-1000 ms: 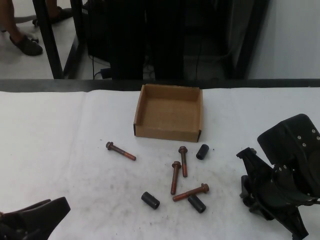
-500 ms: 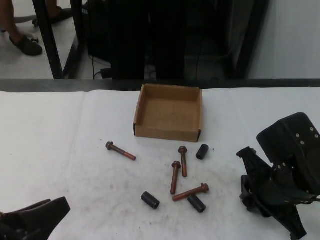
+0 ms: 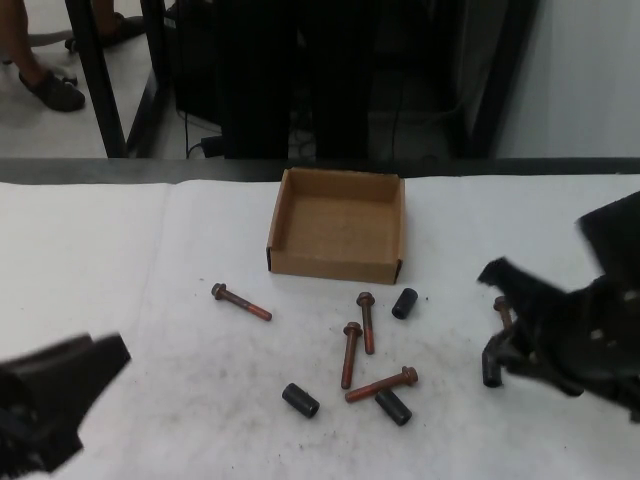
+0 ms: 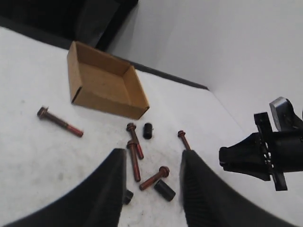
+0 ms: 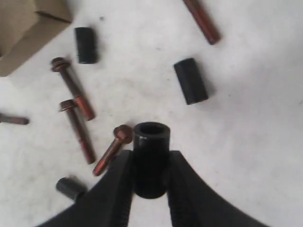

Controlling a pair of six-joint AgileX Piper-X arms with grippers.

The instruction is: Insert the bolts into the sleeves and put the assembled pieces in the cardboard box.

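At the high view's right, your right gripper pinches a black tubular sleeve by one end; it may slip. Your left gripper is spread.

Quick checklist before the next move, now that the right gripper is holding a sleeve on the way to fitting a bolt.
1. Sleeve grip: ok, the right gripper is shut on its sides, open end facing outward.
2. Left gripper free for a bolt: ok, open with nothing between its fingers.
3. Bolts accessible: ok, they lie loose on the bench, none covered.
4. Cardboard box ready: ok, upright with its top open.
5. Sleeve bore clear: cannot tell, the inside is dark.
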